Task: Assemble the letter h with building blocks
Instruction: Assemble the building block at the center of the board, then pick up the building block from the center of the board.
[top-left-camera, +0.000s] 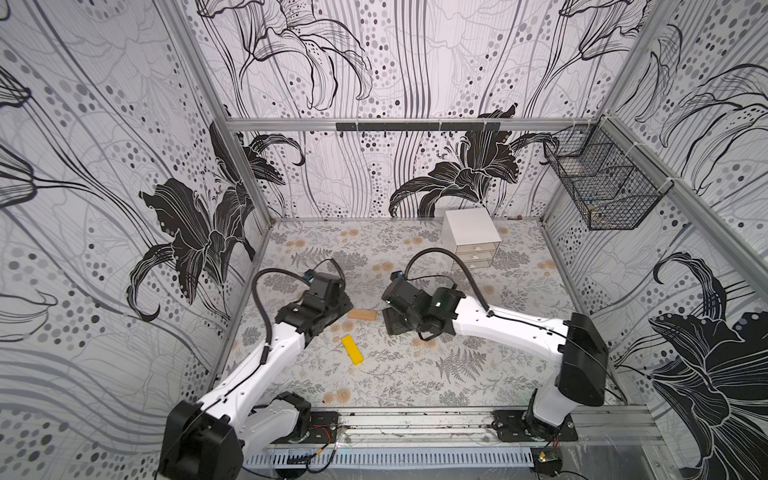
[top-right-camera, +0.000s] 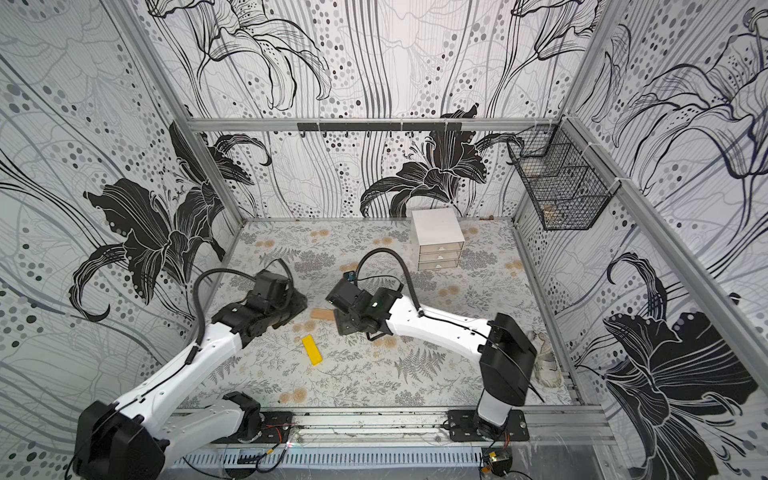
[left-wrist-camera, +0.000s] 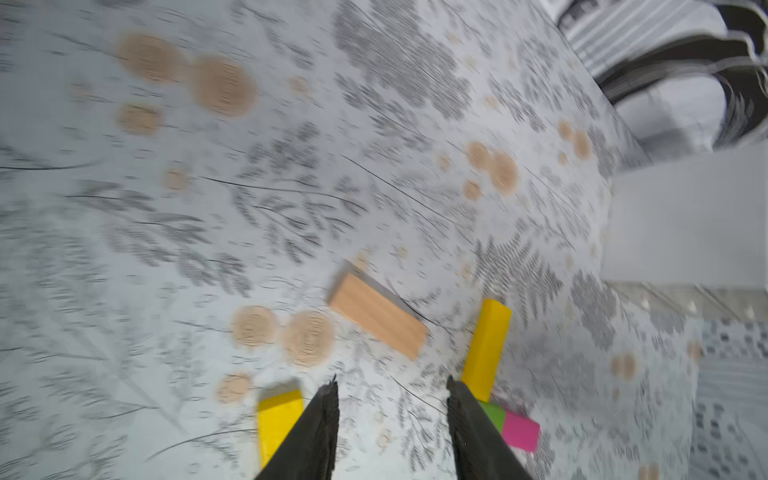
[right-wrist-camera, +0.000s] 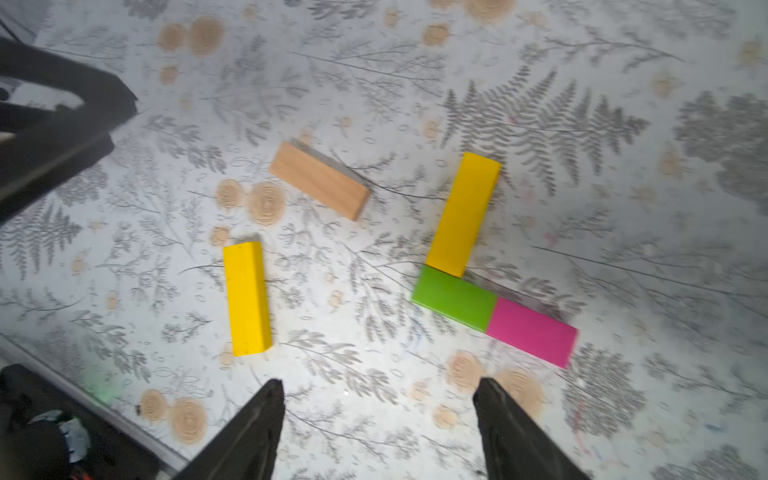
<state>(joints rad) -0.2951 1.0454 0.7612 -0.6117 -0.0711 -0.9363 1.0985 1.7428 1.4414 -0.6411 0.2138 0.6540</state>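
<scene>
**Fern-print surface (top-left-camera: 415, 374): letter h only part built**

Down on the surface, the green block (right-wrist-camera: 455, 303) and pink block (right-wrist-camera: 532, 332) sit end to end, touching. A yellow block (right-wrist-camera: 463, 214) butts the green one at an angle. The tan block (top-left-camera: 361, 314) lies apart, and the second yellow block (top-left-camera: 352, 350) sits at its six o'clock. The left tool (left-wrist-camera: 390, 382) is open and empty. The right tool (right-wrist-camera: 378, 384) gapes wide and is empty too.

One green block (right-wrist-camera: 455, 304). Two yellow: the first yellow block (right-wrist-camera: 462, 214) touches the green block, and the second yellow block (right-wrist-camera: 247, 299) lies well apart from it. One magenta block (right-wrist-camera: 532, 332) meets the green block end to end. One tan wood block (right-wrist-camera: 319, 180) lies apart from it. That makes five building blocks. One drawer unit (top-left-camera: 467, 226) with three drawers (top-right-camera: 440, 253); one wire basket (top-left-camera: 602, 187).
</scene>
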